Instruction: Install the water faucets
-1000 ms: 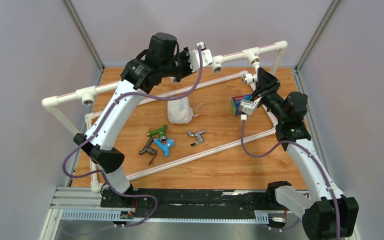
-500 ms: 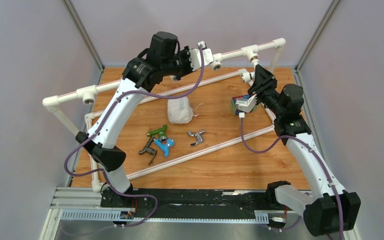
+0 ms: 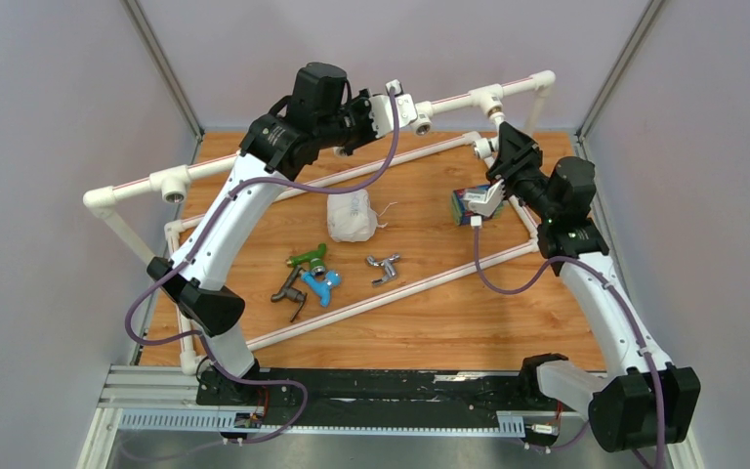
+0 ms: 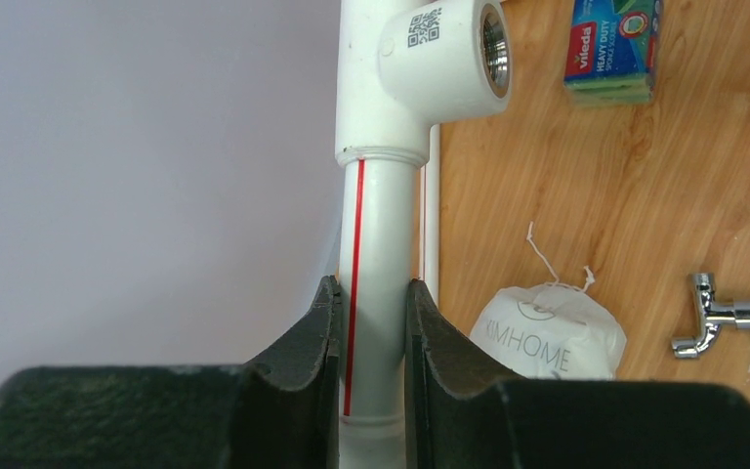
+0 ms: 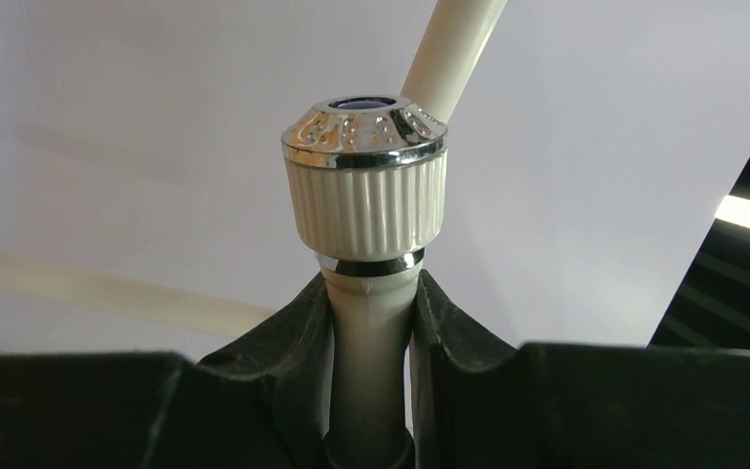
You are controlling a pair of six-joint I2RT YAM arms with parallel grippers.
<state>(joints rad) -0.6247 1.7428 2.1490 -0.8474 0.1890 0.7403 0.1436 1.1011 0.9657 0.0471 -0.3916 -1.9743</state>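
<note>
Faucets, five: green faucet [image 3: 305,258], blue faucet [image 3: 321,285], dark grey faucet [image 3: 288,290], chrome faucet [image 3: 383,265] loose on wooden worktop [image 3: 430,322]; white faucet [image 5: 366,195] clamped in right tool [image 5: 368,303], far right; left tool [image 4: 371,303] clamped on upper pipe [image 4: 376,215]; grey walls [image 3: 49,117].

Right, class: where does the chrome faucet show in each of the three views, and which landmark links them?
Top external: chrome faucet, mid-table, right of the blue faucet.
Left wrist: lower right edge, right of the white pouch.
Right wrist: not in it.
Landmark: the white pouch, seen in the top and left wrist views.
</note>
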